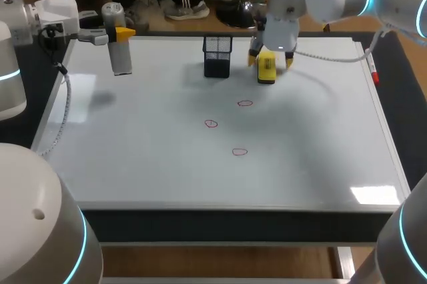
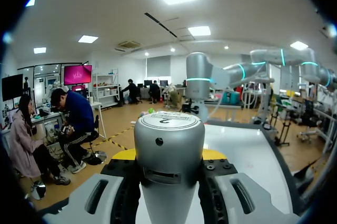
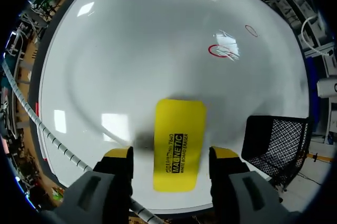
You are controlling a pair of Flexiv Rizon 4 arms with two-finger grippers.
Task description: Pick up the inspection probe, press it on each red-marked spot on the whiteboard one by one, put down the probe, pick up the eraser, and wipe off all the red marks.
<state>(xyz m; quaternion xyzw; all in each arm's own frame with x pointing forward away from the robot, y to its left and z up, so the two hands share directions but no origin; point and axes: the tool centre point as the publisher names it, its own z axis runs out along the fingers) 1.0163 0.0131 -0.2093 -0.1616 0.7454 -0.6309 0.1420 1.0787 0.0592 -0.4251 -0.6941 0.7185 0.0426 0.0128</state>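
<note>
R tool (image 3: 171, 153) hung released astride the eraser (image 3: 179, 129), just beside mesh basket (image 3: 276, 145); looked light, stiff, so I'd pinch its long sides. L tool (image 2: 169, 156) clenched the probe (image 2: 168, 132).

head: high behind, down on whiteboard (image 1: 167, 164) | left wrist: level, tight on probe (image 2: 168, 150) | right wrist: down, near eraser (image 3: 179, 145), shared with head
</note>
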